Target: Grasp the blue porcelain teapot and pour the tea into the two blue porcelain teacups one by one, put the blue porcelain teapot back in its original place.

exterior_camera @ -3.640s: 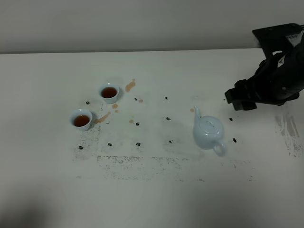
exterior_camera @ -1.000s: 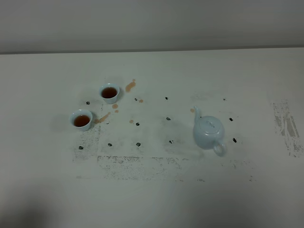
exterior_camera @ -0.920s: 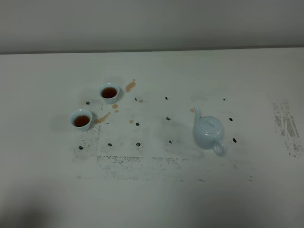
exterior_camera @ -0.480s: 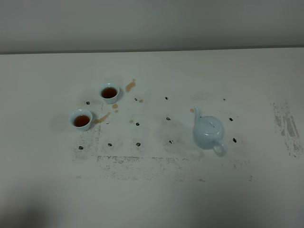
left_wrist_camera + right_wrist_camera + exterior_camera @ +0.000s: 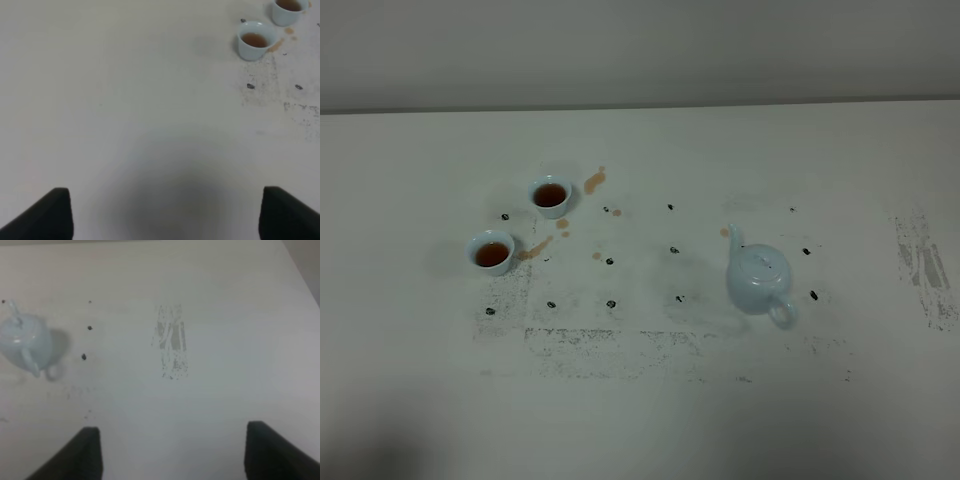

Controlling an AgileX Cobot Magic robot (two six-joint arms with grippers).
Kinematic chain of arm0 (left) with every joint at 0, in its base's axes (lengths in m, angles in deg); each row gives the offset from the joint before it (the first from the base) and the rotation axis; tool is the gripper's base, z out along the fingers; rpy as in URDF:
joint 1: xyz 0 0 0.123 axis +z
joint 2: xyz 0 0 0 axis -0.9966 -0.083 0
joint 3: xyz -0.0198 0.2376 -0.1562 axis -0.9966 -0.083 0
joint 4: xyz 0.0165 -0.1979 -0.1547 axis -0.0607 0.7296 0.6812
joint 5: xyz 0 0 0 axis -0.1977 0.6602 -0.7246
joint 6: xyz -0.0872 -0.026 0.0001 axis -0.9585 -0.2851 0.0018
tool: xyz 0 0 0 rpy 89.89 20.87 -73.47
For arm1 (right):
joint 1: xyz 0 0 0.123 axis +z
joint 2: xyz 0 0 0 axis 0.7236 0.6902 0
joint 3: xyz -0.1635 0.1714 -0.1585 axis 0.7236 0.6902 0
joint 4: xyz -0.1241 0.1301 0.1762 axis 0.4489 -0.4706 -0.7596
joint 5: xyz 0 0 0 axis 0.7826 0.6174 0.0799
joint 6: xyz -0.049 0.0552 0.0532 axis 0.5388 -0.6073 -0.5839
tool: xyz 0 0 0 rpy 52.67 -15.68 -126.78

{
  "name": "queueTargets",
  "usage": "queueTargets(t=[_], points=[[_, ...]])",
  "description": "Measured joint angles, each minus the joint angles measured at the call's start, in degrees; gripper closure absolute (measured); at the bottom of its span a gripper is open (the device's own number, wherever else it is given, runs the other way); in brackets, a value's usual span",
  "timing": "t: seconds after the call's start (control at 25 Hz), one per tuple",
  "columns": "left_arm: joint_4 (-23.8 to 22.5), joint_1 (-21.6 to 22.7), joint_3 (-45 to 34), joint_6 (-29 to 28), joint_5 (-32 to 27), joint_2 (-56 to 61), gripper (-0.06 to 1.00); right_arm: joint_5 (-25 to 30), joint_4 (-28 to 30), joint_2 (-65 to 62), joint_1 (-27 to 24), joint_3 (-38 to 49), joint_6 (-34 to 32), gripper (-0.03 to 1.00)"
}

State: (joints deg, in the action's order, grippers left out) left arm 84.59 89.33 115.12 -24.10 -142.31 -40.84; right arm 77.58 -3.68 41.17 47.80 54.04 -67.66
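The pale-blue teapot (image 5: 758, 280) stands upright on the white table, right of centre, spout toward the back, handle toward the front; it also shows in the right wrist view (image 5: 24, 342). The two small blue teacups, one at the back (image 5: 550, 196) and one nearer the front left (image 5: 491, 252), both hold brown tea; the left wrist view shows them as well (image 5: 255, 39) (image 5: 289, 10). Neither gripper shows in the exterior view. My left gripper (image 5: 165, 212) and right gripper (image 5: 170, 450) each show two dark fingertips spread wide, empty, far from the objects.
Brown tea spills (image 5: 594, 181) lie beside the cups. Small black dot marks (image 5: 673, 249) and scuffed grey patches (image 5: 920, 262) mark the white table. A wall runs along the back edge.
The right arm, seen at the right edge 3.6 s ago, has left the exterior view. Over the last second nothing has moved.
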Motion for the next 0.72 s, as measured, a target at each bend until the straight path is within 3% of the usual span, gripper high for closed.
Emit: queueTargets(t=[0.72], points=[[0.0,0.0,0.0,0.0,0.0,0.0,0.22,0.0,0.0,0.0,0.0,0.0,0.0,0.39]])
